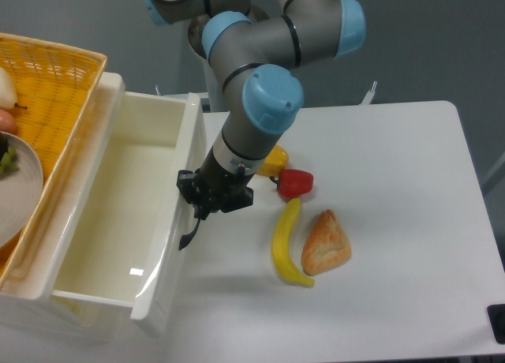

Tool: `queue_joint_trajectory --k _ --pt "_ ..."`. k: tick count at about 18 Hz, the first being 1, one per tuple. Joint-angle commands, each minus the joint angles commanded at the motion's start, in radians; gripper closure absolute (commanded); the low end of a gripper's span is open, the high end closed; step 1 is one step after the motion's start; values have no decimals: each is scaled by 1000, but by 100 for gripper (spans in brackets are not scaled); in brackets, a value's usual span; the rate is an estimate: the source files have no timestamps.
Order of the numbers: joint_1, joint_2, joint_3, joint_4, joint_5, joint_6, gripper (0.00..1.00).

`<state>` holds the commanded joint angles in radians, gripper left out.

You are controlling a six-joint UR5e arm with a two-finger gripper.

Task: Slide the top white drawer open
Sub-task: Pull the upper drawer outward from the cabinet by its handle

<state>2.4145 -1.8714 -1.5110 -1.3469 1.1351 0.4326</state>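
The top white drawer (110, 221) stands pulled well out of the cabinet toward the right, and its glossy inside is bare. Its front panel (175, 221) carries a curved black handle (189, 237) on the table side. My gripper (199, 215) hangs right at the upper end of that handle, with dark fingers closed around it. The arm's grey and blue wrist (264, 102) leans over the drawer front from the right. The grip point itself is partly hidden by the fingers.
A yellow wicker basket (47, 79) with a grey plate (20, 181) sits on top of the cabinet at the left. On the white table (394, 181) lie a yellow pepper (274, 159), a red pepper (295, 183), a banana (286, 245) and a pastry (325, 242), just right of my gripper.
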Motion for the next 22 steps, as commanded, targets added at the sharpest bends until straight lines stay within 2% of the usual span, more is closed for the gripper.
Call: queue_joint_trajectory --k 12,17,22 --pt "60 -5 0 -9 -5 41 89" --pt "77 -5 2 -6 -9 43 82" --pt "78 -5 2 -5 -9 43 44"
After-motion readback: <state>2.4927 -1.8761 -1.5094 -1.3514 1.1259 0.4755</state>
